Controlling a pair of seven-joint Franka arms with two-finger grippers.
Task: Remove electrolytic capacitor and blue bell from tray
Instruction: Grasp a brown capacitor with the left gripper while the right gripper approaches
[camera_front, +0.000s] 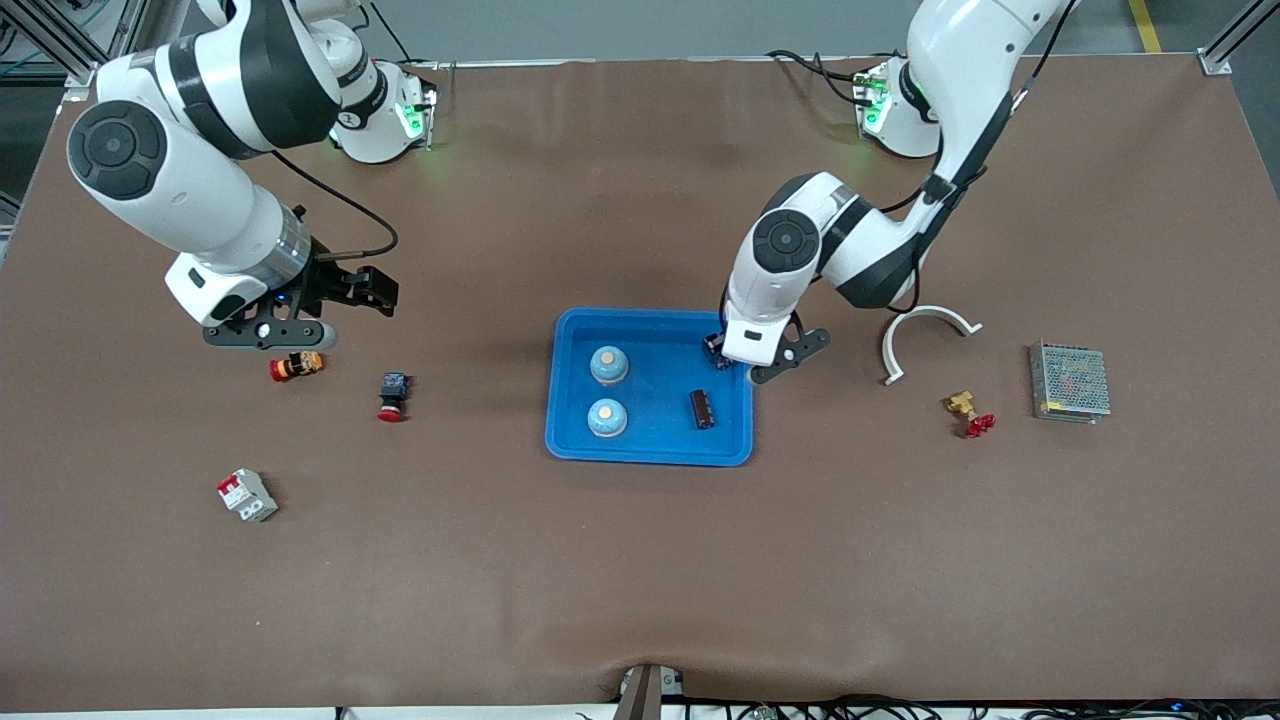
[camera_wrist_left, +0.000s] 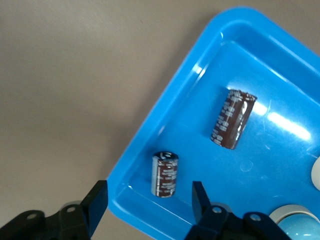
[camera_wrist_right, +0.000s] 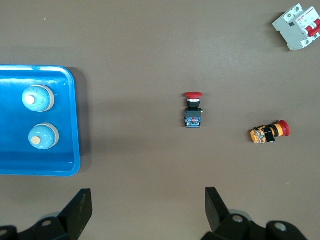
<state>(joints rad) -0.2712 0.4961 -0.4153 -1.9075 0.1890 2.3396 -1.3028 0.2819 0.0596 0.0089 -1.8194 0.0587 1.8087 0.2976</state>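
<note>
The left hand (camera_wrist_left: 147, 200) stood open astride a capacitor (camera_wrist_left: 165, 174) at the tray's (camera_front: 650, 450) corner. It probably should centre before squeezing. The right hand (camera_front: 345, 300) waited open over the tabletop (camera_front: 640, 580).

In the front view the left hand (camera_front: 722, 352) covers one small capacitor (camera_wrist_left: 165, 173) at the tray's (camera_front: 650, 452) upper right corner; only the left wrist view shows it whole. There the tray runs off the right edge, and two blue bells (camera_wrist_left: 300, 220) are cut at the lower right.
</note>
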